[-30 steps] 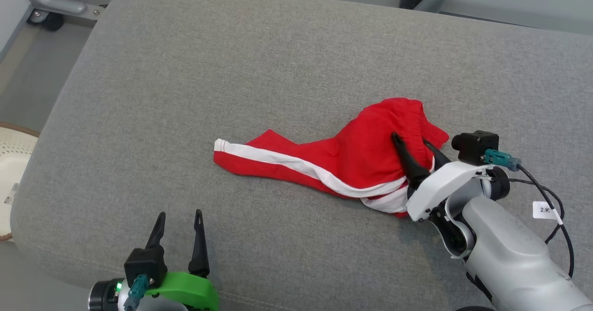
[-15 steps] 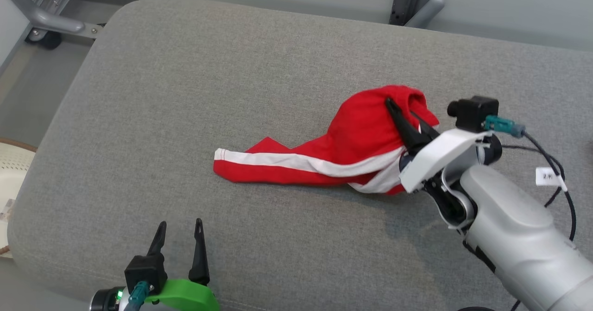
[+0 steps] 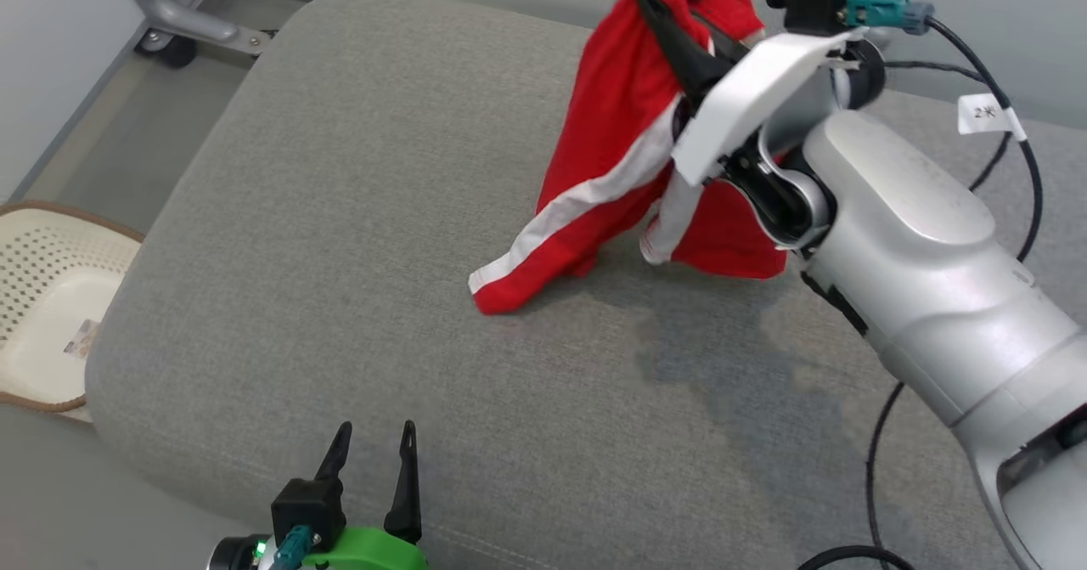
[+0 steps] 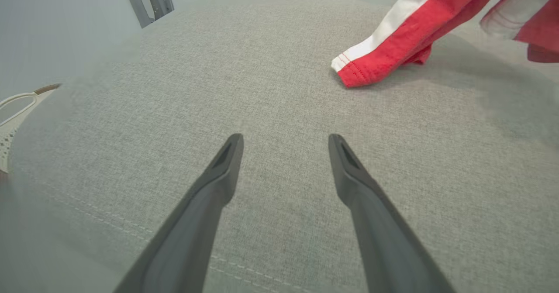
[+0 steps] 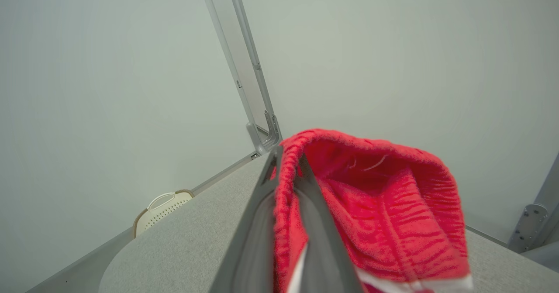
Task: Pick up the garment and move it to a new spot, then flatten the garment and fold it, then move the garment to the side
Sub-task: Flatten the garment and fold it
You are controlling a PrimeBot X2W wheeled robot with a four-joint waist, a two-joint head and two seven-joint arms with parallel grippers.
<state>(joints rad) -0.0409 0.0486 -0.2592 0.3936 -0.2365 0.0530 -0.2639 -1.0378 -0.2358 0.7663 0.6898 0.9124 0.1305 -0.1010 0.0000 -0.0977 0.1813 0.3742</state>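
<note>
Right claw (image 3: 671, 9) raised over the far part of the grey fabric-upholstered counter (image 3: 340, 213), its two dark fingers pressed together on a fold of the red knitted garment with a white side stripe (image 3: 611, 128). In the right wrist view the red cloth (image 5: 384, 205) is pinched between the claw's fingers (image 5: 288, 153) near their tips and bulges to the right of them.

The garment hangs from this grip. One striped leg slopes down to the robot's left, and its hemmed end rests on the counter, as the left wrist view shows (image 4: 393, 35). A second white-edged end hangs beside it, closer to the right forearm; whether it touches the counter cannot be told.

Left claw (image 3: 376, 427) at the near edge of the counter, fingers spread and holding nothing, well apart from the garment. In its own view (image 4: 284, 138) the two fingers point across bare grey fabric.

A cream perforated basket with a brown rim (image 3: 42, 298) stands on the floor to the robot's left of the counter. A grey metal frame (image 3: 187, 9) lies beyond the far left corner.
</note>
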